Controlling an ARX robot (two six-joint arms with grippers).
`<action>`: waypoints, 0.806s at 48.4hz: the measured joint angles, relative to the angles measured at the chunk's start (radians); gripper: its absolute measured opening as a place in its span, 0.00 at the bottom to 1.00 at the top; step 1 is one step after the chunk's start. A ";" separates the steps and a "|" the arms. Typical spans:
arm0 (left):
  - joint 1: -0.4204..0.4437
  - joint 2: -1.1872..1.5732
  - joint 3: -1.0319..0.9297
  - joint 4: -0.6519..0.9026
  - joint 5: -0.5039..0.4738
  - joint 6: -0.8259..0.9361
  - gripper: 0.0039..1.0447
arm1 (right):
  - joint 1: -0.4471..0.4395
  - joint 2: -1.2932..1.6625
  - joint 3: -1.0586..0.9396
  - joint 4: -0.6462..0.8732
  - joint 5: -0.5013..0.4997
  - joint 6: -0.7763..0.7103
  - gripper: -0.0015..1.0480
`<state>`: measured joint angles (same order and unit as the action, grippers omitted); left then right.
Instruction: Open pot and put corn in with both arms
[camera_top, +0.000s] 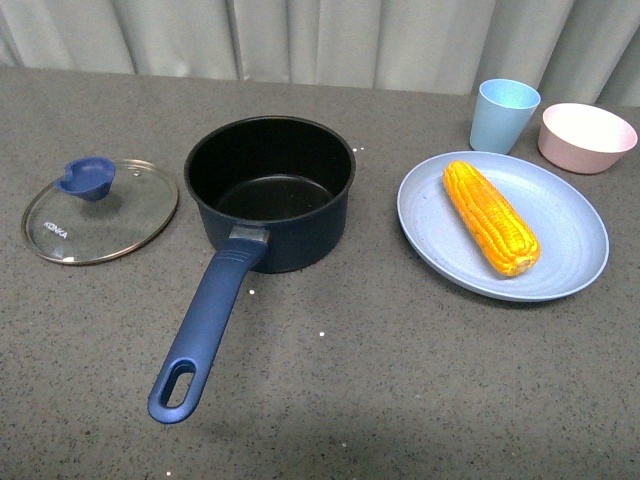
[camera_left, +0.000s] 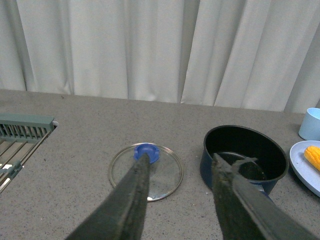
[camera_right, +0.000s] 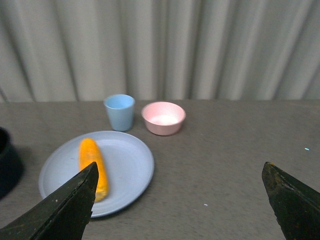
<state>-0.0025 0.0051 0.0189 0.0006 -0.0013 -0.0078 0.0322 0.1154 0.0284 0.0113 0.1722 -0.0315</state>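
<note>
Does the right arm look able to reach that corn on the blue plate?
Probably yes: the corn lies uncovered on the plate, and the open right gripper faces it with nothing in between.

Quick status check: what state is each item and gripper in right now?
pot: open, empty, upright
lid: off, lying on table beside pot
corn: lying on plate, not in pot
cup: upright
bowl: upright, empty
left gripper: open, holding nothing
right gripper: open, holding nothing

White brand lettering "KONKA" on the glass lid (camera_top: 110, 225), printed small close to the lid's metal rim, on the near-left side across from the blue knob (camera_top: 88, 177), same lettering too small to read in the left wrist view
</note>
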 joint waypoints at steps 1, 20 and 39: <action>0.000 0.000 0.000 0.000 0.001 0.000 0.40 | 0.000 0.044 0.005 0.030 0.007 -0.006 0.91; 0.000 0.000 0.000 0.000 0.001 0.003 0.95 | -0.076 1.129 0.362 0.440 -0.233 0.000 0.91; 0.000 -0.001 0.000 0.000 0.001 0.003 0.94 | 0.053 1.709 0.816 0.158 -0.253 0.048 0.91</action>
<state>-0.0025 0.0044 0.0189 0.0006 -0.0002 -0.0048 0.0856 1.8240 0.8440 0.1688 -0.0811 0.0162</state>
